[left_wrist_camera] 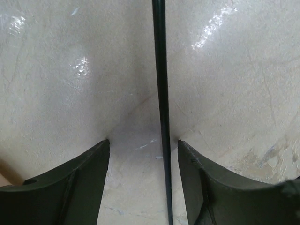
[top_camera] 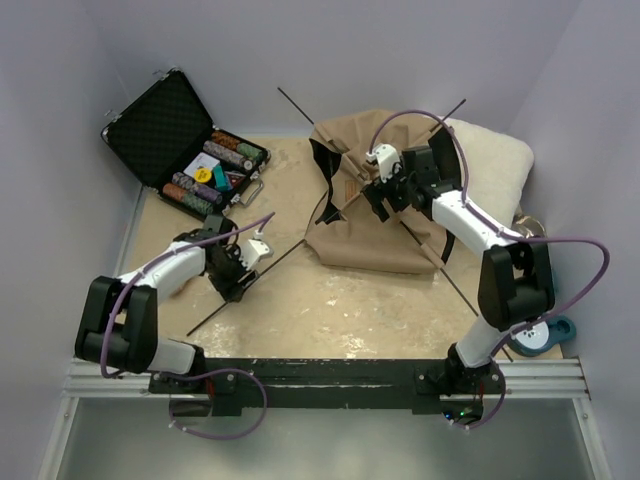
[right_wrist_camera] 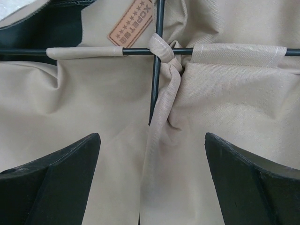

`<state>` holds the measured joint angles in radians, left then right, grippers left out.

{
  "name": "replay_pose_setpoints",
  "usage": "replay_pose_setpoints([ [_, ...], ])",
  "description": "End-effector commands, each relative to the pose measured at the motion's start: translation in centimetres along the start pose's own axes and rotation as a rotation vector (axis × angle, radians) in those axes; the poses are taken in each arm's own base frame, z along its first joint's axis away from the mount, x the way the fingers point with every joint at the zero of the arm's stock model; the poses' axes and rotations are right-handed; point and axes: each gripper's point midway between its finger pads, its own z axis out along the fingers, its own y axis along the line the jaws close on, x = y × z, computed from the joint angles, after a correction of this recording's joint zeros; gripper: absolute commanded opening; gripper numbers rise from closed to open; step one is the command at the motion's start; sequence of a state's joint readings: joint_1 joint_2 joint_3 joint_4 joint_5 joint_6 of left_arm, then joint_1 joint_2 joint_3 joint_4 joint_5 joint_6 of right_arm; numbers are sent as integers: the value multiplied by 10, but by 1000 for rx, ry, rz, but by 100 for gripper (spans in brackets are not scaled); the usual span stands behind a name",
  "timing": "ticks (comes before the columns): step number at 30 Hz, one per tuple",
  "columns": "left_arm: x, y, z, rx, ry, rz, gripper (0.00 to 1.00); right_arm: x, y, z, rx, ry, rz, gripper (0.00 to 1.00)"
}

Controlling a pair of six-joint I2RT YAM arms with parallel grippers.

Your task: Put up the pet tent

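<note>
The tan pet tent (top_camera: 375,230) lies collapsed on the table at back centre, part of its black underside (top_camera: 325,160) showing. Two thin black poles cross over it. One pole (top_camera: 290,255) runs down-left across the table. My left gripper (top_camera: 235,280) is open, low over that pole's lower stretch. In the left wrist view the pole (left_wrist_camera: 161,93) runs between the fingers (left_wrist_camera: 70,187), close to the right one, not gripped. My right gripper (top_camera: 385,195) is open above the tent top. In the right wrist view a fabric tie (right_wrist_camera: 164,54) knots the pole crossing, with the brown patch (right_wrist_camera: 131,23) beside it. The gripper (right_wrist_camera: 152,150) hovers over tan fabric.
An open black foam-lined case (top_camera: 165,125) with poker chips stands at the back left. A white fluffy cushion (top_camera: 495,160) lies behind the tent at right. A blue round object (top_camera: 540,335) sits by the right arm's base. Walls close in on three sides.
</note>
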<state>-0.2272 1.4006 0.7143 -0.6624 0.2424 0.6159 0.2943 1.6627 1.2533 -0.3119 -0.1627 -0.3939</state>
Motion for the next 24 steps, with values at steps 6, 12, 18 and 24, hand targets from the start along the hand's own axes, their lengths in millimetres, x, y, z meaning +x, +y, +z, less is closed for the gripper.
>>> replay_pose_setpoints([
  [6,-24,13,3,-23,-63,25,23,-9,-18,16,81,-27,10,91],
  [12,-60,12,-15,-27,-188,61,0,5,-4,26,22,-6,23,77],
  [18,-107,17,-47,-84,-394,89,0,-8,9,14,-46,-57,17,43],
  [24,-142,13,-79,-89,-548,106,0,-34,29,-19,-145,-174,-20,1],
])
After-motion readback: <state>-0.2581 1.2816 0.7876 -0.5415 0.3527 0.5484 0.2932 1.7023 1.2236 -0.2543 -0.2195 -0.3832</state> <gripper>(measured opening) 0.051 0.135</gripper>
